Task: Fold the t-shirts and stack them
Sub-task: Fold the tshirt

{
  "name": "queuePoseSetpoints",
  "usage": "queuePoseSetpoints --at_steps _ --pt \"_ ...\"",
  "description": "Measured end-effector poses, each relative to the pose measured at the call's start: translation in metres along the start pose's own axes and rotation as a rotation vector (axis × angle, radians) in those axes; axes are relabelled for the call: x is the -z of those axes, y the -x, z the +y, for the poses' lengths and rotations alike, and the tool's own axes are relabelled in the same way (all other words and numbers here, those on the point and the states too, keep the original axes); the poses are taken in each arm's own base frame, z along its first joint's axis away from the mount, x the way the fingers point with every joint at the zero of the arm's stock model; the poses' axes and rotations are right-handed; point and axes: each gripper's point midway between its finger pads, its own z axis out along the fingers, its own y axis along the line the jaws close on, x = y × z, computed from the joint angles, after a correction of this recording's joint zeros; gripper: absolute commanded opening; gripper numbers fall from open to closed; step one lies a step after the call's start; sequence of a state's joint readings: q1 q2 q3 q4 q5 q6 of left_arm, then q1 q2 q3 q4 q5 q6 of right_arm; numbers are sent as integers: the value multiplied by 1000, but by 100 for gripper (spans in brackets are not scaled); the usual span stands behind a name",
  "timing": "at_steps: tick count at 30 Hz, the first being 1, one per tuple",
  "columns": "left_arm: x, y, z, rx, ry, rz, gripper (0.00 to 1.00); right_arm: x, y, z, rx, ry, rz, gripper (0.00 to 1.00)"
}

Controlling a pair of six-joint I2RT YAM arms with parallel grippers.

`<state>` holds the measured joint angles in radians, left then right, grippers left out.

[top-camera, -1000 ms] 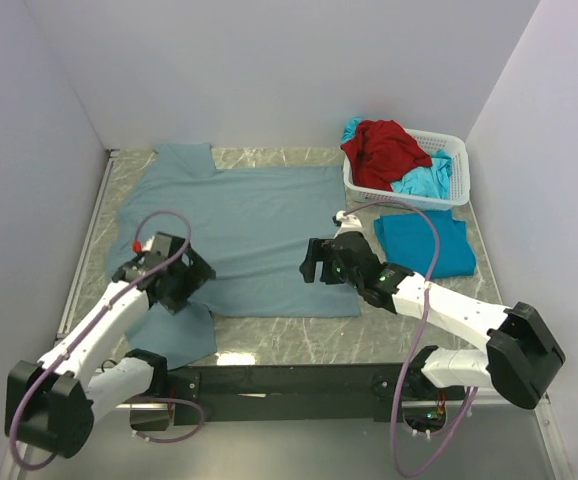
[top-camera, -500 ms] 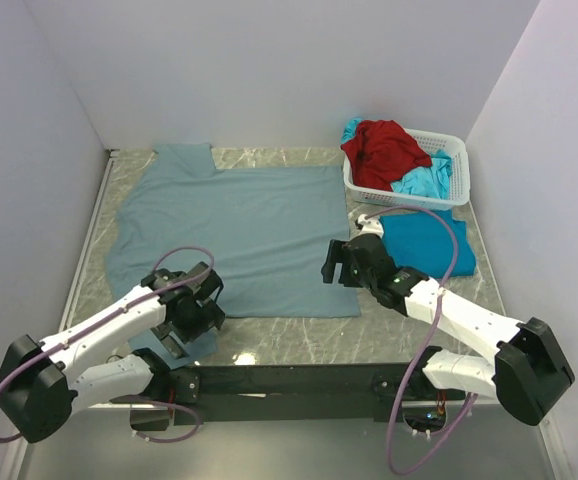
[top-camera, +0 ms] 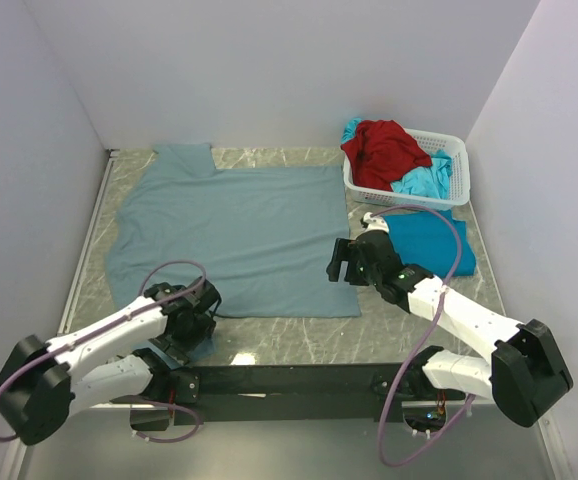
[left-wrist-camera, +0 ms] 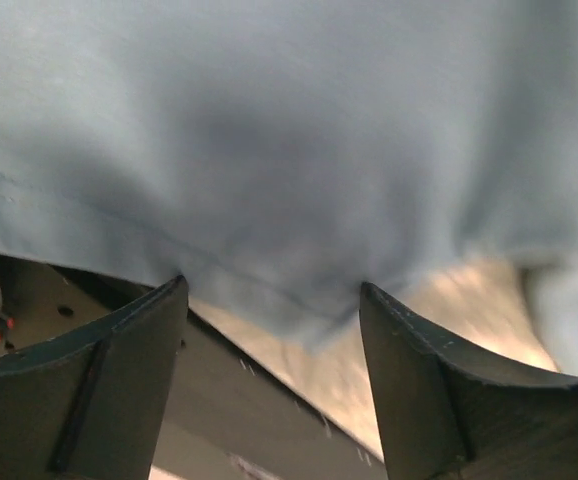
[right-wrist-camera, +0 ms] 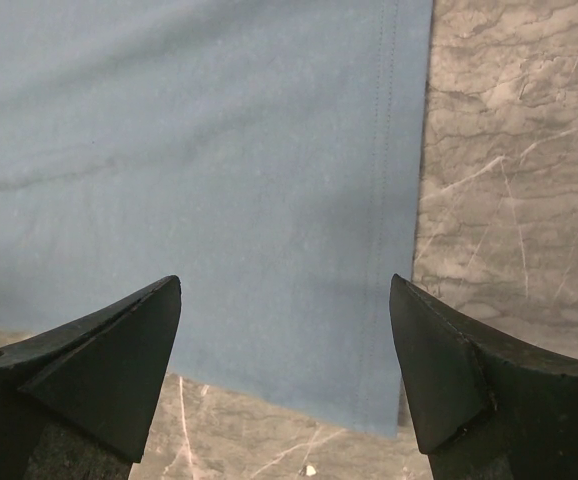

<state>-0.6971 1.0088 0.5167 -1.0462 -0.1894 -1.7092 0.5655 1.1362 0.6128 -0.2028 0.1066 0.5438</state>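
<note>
Bright turquoise cloth t-shirt [top-camera: 429, 245] sits folded beside the white plastic lattice basket [top-camera: 457, 160]; large grey-blue cloth t-shirt [top-camera: 239, 235] lies unfolded left of it, red cloth t-shirt [top-camera: 381, 150] inside. Left gripper [top-camera: 191, 320], right gripper [top-camera: 347, 262] both gape.

Grey-blue t-shirt [top-camera: 239, 230]: soft matt knit cloth, faint creases, double-stitched hem along edge. Folded turquoise t-shirt [top-camera: 427, 245]: matt cloth, lying smooth. Red t-shirt [top-camera: 382, 150]: matt cloth, rumpled. Basket [top-camera: 455, 175]: white plastic lattice, slight sheen. Tabletop [top-camera: 299, 335]: grey-beige marble look, dark and white veins, polished, smooth. Left tool [left-wrist-camera: 269, 290], right tool [right-wrist-camera: 284, 285]: black hard plastic fingers, matt, faintly grained. Right arm [top-camera: 464, 315], left arm [top-camera: 99, 340]: white glossy plastic shells, black matt joints.
</note>
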Motion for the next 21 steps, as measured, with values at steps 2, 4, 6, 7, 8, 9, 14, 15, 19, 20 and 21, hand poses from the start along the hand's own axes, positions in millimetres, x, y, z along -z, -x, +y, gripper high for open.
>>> queuePoseSetpoints --at_steps 2,4,6,7,8,9,14,15,19,20,21 --pt "-8 -2 5 20 41 -1 72 0 0 -1 1 2 3 91" --pt "-9 -2 4 32 38 -2 64 0 0 -1 3 6 7 91" --pt "-11 -3 6 46 41 3 49 -1 0 -2 4 5 10 91" --pt "-11 -3 9 52 43 8 41 -2 -1 -3 4 2 13 91" --pt "-11 -4 10 59 43 11 37 -2 -1 -4 5 -1 17 91" --pt "-10 -5 11 61 42 16 35 -3 -2 -5 4 -4 22 91" --pt "-9 -7 12 86 11 35 24 -6 -6 -10 -2 -17 43 91" --pt "-9 -7 12 88 6 38 22 -5 -7 -11 -4 -20 46 91" --pt "-8 -8 10 87 -3 46 1 -4 -11 -14 -8 -33 65 90" --pt "-7 -8 9 83 -2 46 1 -3 -14 -15 -10 -36 75 90" --pt "-7 -8 9 78 5 45 1 -3 -16 -16 -14 -41 85 89"
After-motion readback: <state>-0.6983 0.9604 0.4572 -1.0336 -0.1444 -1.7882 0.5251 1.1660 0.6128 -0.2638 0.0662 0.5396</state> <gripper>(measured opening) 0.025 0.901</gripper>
